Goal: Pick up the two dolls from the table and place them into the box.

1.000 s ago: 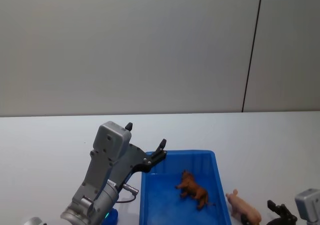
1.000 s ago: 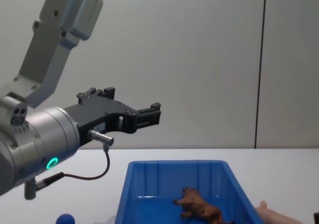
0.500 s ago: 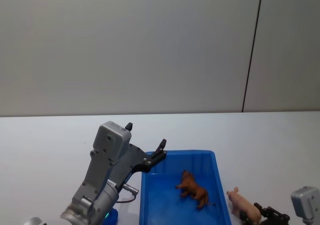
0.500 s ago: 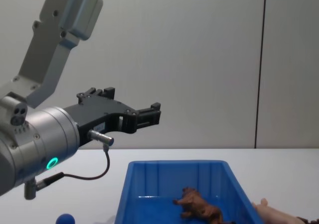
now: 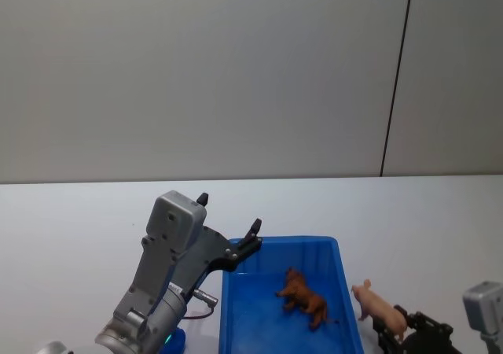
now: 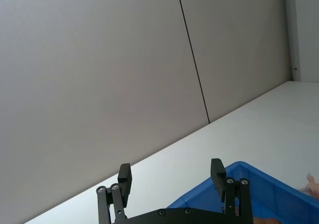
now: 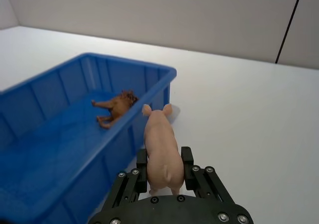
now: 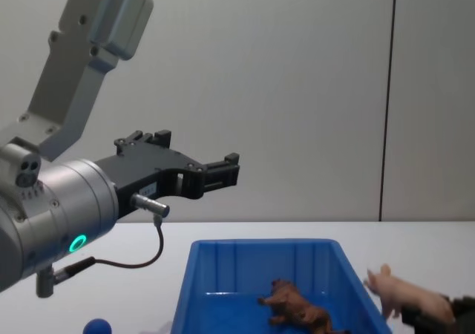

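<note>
Head view: L arm rises from the desk's (image 5: 71, 228) near-left corner, forearm slanting up & fwd. The left gripper (image 5: 229, 213) sits over the box's (image 5: 299, 241) far-left corner, its 2 fingers spread, nothing between them. Brown doll (image 5: 305, 297) lies mid-floor inside box. Right gripper (image 5: 398, 328) is low by the desk's near edge, just beside box's right wall, pinching the pink pig (image 5: 377, 308) by its rear. Left wrist view: fingers (image 6: 124, 176) wide apart, box corner beneath. Right wrist view: both fingers (image 7: 187, 159) press the pig's hindquarters. Its snout points to desk's far edge, body alongside box's outer wall. Brown doll is on its side within. Chest view: L arm's upper link points up, wrist approx level, gripper well above box rim. Pig is at approx rim height, right of box. Dark blue toy (image 8: 97, 325) is on desk at near edge, left of box.
</note>
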Available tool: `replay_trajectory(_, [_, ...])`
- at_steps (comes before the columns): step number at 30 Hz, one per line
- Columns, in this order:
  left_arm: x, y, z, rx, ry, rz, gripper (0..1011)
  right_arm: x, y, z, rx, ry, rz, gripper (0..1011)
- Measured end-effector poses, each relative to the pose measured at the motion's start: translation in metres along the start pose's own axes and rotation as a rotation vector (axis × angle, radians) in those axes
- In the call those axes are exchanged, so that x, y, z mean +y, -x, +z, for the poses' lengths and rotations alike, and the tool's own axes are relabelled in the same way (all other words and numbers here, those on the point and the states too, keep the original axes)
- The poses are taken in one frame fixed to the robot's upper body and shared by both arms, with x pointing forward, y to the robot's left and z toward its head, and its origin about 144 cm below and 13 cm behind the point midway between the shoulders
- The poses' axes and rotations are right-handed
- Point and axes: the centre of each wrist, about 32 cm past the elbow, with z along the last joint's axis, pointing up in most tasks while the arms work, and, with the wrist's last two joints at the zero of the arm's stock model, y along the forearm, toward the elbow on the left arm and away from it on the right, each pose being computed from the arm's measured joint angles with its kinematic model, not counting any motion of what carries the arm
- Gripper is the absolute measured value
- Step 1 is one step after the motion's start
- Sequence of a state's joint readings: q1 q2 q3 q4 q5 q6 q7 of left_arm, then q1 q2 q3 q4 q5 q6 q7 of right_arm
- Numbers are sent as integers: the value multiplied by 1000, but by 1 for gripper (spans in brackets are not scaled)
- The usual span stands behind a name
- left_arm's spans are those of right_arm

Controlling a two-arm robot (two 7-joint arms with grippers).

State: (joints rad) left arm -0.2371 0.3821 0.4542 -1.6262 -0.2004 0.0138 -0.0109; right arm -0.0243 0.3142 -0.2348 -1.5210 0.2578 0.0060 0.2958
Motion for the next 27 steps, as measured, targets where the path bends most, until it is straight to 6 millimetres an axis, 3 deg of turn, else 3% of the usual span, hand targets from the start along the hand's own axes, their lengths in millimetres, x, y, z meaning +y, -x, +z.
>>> replay_trajectory(18, [0,0,0,0,0,0,1001,12,7,54,-26,-167,54,383])
replay_trajectory(27, [0,0,0,0,0,0,1001,29,14,64,-15,-151,125,383])
